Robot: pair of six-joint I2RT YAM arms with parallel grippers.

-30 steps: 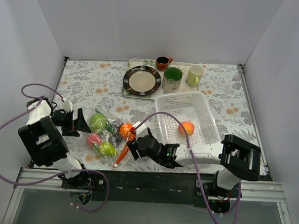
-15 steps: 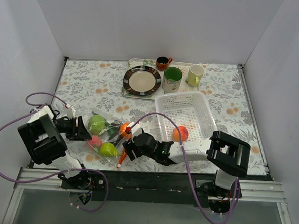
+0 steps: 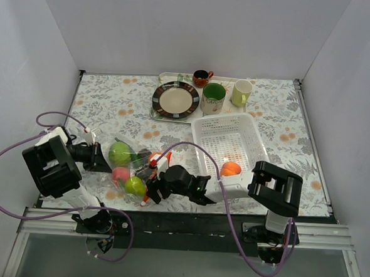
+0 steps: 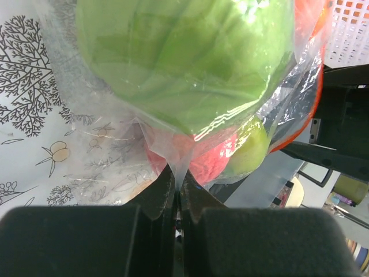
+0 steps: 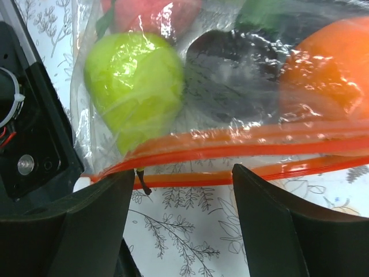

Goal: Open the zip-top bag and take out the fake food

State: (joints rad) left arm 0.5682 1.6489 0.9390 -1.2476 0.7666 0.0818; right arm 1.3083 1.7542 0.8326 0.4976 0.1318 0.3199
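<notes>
Bag (image 3: pixel 130 166) lies on the tabletop (image 3: pixel 112 102) near the front edge, fruit (image 4: pixel 184 57) inside. Left jaws pinch its thin film; right jaws are spread at the zip strip (image 5: pixel 230 151). Probably slippery, floppy stuff, so I'd grab the stiffer strip.

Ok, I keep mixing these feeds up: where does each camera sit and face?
Top external: above, behind the bases, facing down at the floral table; both arms show.
Left wrist: on the left arm, facing the clear zip-top bag and green plastic apple; the left gripper, shut, pinches the film.
Right wrist: on the right arm, facing the bag's orange-red zip strip; the open right gripper shows.
Shared: all see the bag.
</notes>
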